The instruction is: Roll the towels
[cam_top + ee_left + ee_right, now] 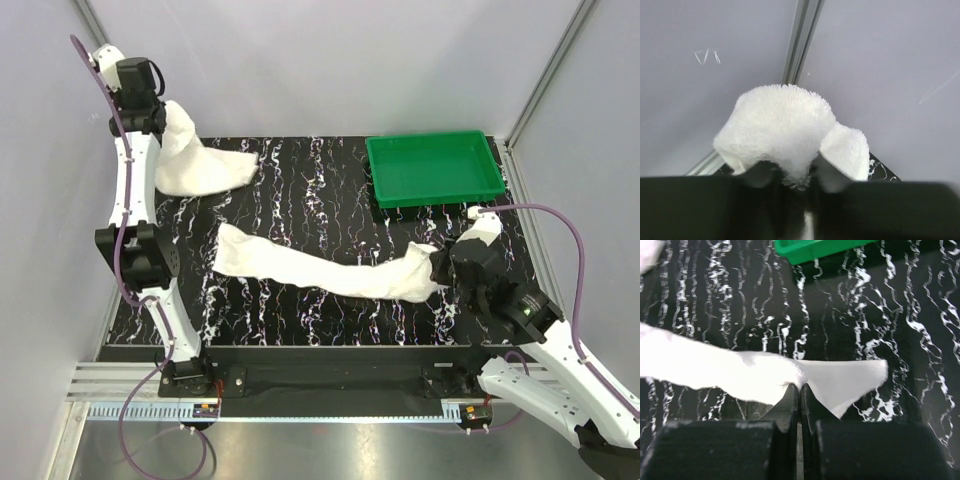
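Observation:
The smaller white towel (195, 160) hangs from my left gripper (158, 112), raised at the far left; its lower part rests on the black marbled table. In the left wrist view my left gripper (801, 181) is shut on a bunched fold of this towel (780, 125). The long white towel (320, 268) lies stretched across the table's middle. My right gripper (448, 262) is shut on its right end. In the right wrist view my right gripper (799, 389) pinches the long towel's (730, 372) edge, a flat corner spreading to the right.
A green plastic tray (434, 168) stands at the far right of the table; its corner shows in the right wrist view (810, 249). Grey enclosure walls (880, 60) with metal frame posts close in behind and at both sides.

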Robot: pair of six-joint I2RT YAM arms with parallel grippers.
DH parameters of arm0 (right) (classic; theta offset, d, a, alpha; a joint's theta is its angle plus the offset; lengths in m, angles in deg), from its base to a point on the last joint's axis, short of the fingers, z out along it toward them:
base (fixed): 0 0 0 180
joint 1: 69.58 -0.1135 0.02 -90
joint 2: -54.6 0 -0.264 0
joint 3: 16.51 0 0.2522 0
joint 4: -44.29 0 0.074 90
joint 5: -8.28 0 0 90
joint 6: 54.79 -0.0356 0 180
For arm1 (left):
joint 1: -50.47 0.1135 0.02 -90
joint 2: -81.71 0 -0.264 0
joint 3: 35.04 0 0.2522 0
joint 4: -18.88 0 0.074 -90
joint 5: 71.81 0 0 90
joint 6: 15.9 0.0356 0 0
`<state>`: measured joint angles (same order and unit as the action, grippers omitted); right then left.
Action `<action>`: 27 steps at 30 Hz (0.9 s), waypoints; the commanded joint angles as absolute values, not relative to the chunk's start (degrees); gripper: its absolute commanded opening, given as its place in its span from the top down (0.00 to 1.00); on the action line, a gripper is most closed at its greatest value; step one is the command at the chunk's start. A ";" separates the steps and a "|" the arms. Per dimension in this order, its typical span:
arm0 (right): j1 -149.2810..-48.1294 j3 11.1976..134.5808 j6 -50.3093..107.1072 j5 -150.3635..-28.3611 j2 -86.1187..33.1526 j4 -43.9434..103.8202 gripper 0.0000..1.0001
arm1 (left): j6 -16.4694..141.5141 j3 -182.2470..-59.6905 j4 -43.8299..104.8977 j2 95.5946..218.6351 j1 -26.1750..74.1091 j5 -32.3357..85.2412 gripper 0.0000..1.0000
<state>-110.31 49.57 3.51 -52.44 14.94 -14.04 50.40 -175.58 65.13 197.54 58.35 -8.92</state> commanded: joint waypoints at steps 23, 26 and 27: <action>-110.54 46.30 -6.53 -55.88 16.54 -13.85 1.00 | 34.47 -95.07 56.38 142.66 56.09 14.82 0.07; -110.54 44.72 -7.23 -57.20 18.03 -12.97 1.00 | 32.36 -85.73 54.00 136.83 56.00 18.80 0.09; -110.45 44.02 -7.50 -57.37 18.30 -12.97 1.00 | 32.01 -84.32 53.91 136.12 56.00 19.33 0.09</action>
